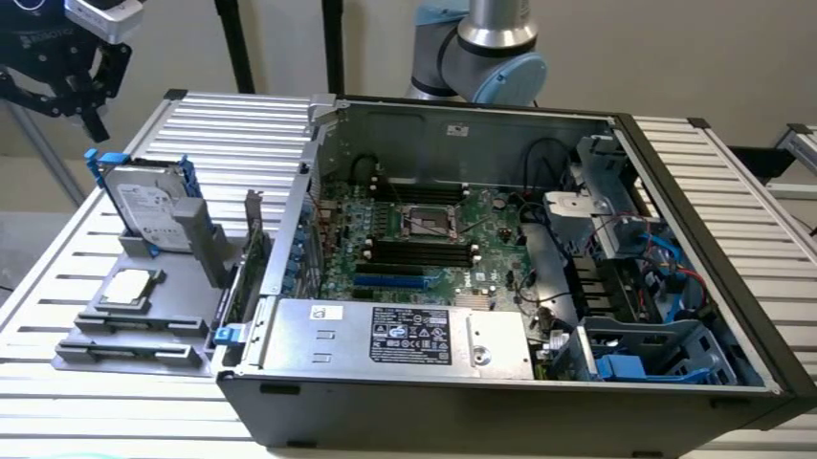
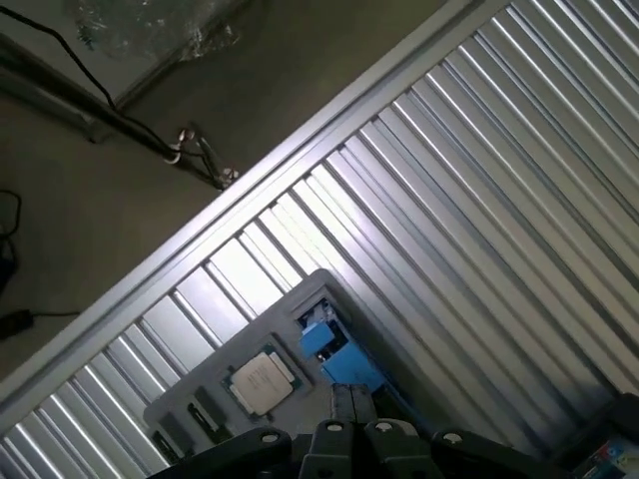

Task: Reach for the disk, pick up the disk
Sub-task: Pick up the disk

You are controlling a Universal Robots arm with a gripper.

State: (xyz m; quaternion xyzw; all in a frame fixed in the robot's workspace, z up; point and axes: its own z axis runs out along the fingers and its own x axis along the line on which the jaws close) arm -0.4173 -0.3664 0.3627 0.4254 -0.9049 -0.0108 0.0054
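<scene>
The gripper (image 1: 61, 91) is held with its jaws closed and nothing between them, high over the slatted table (image 1: 721, 163) at the exterior view's left, above the disk (image 1: 143, 206) and well apart from it. The disk is stood on edge in a slot of the grey fixture (image 1: 172, 320), with its label turned outward and its blue carrier framing it. This is probably so that its upper edge is offered to a grasp from above. In the wrist view the carrier's blue edge (image 2: 324, 344) is seen end-on just ahead of the closed gripper (image 2: 349, 424), which suggests that the tool is already lined up roughly over it. A small square chip (image 1: 128, 285) is laid flat in a recess of the same fixture, near the disk. The opened computer case (image 1: 511, 239) is set beside the fixture. The reach is judged incomplete, and no contact has been made.
</scene>
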